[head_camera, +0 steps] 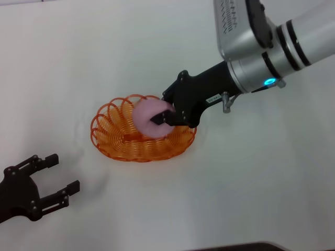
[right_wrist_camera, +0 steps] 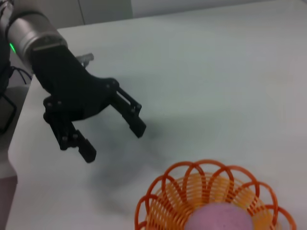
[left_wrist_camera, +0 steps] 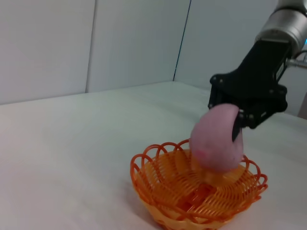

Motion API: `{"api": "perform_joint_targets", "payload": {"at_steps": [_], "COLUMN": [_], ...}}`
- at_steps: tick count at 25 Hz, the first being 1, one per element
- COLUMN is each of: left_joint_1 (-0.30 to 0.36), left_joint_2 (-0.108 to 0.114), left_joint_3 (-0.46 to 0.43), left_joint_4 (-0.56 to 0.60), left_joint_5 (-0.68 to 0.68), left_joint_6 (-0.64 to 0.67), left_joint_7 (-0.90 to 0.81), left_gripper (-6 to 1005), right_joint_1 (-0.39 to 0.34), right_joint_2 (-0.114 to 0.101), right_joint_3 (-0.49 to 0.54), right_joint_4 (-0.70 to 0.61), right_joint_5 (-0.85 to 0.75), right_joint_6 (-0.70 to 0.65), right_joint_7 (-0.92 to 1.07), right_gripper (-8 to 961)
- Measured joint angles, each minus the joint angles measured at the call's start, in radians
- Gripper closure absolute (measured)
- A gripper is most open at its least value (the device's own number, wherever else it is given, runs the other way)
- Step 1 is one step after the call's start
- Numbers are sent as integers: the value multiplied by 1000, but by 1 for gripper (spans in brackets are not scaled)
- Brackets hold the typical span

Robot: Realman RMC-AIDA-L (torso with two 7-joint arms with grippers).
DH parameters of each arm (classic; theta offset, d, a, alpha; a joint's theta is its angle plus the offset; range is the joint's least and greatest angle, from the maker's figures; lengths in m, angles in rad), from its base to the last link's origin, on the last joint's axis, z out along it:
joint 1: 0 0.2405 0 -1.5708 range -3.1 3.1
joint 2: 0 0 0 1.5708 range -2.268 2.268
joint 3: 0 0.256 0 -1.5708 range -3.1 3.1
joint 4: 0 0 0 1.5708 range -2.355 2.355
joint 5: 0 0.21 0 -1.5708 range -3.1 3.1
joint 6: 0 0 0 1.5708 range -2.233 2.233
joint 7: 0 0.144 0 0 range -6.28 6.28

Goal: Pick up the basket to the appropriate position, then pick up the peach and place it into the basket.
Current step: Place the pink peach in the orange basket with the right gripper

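Observation:
The orange basket (head_camera: 120, 141) sits on the white table a little left of centre in the head view. The pale pink peach (head_camera: 146, 119) hangs over the basket's right half, with my right gripper (head_camera: 166, 114) shut on it from the right. In the left wrist view the peach (left_wrist_camera: 216, 139) hovers just above the basket (left_wrist_camera: 172, 191), held by the right gripper (left_wrist_camera: 238, 125). My left gripper (head_camera: 58, 175) rests open at the near left, apart from the basket. The right wrist view shows the left gripper (right_wrist_camera: 114, 140) open beyond the basket (right_wrist_camera: 192, 191) and the peach (right_wrist_camera: 218, 218).
The white table (head_camera: 104, 52) stretches around the basket. Grey walls (left_wrist_camera: 72, 43) rise behind the table's far edge in the left wrist view. A dark strip (head_camera: 246, 247) runs along the near edge.

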Motion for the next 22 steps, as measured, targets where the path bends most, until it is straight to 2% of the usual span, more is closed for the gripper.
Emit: {"api": "perform_joint_targets", "payload": {"at_steps": [19, 22], "left_joint_1": [0, 0], "left_joint_2": [0, 0], "left_joint_3": [-2, -3], "left_joint_4": [4, 8], "left_joint_5": [0, 0], "left_joint_6": [12, 12], "left_joint_7": [-1, -1], "left_gripper": [186, 186], "right_joint_1": [4, 4], "right_joint_2": [-6, -6], "right_joint_3": [-67, -65], "right_joint_4": [36, 42], "right_joint_5": [-7, -7], "right_joint_6": [65, 66], "right_joint_7": [-1, -2], "right_gripper": [714, 599]}}
